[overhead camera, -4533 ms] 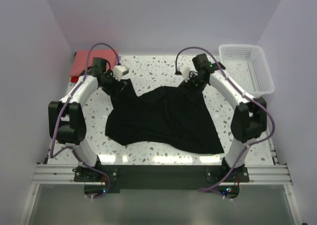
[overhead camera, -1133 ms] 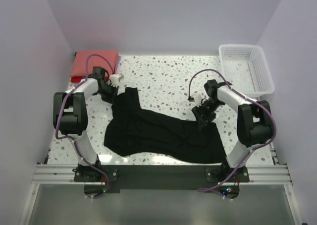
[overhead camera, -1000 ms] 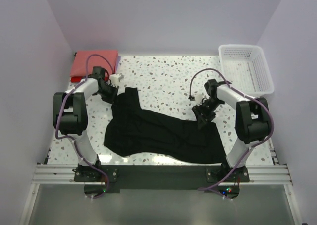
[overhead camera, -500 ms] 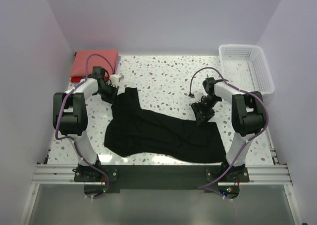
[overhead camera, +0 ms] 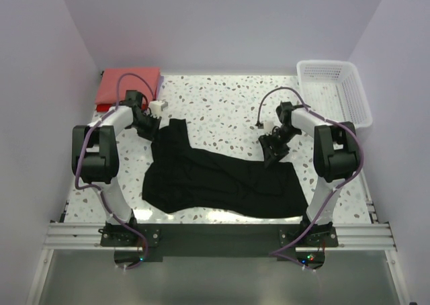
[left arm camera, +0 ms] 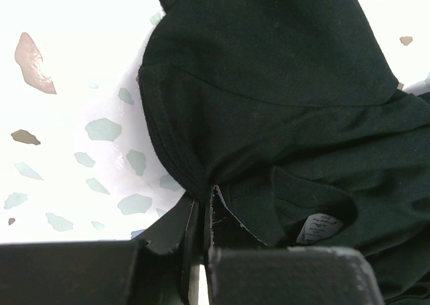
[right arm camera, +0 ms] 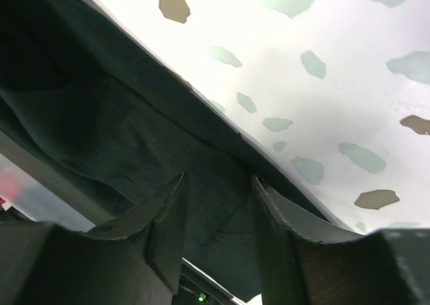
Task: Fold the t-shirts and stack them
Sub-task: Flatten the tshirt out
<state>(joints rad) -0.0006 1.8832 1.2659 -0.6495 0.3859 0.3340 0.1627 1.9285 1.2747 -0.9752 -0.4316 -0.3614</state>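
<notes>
Fold: black t-shirt (overhead camera: 222, 181) now doubled along the near edge. Right gripper (right arm camera: 218, 181), fingers spread, is closing on its edge; left gripper (left arm camera: 203, 203) still pinches it near the collar. I judge the first fold done.

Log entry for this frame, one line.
black t-shirt: rumpled, mid-table | left gripper: shut on its edge | right gripper: closing on its edge | red shirts: far-left corner

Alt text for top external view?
A black t-shirt lies in a wide band across a speckled table, the left hand at its far-left corner and the right hand at its far-right edge. Folded red shirts sit far left, a white basket far right.
</notes>
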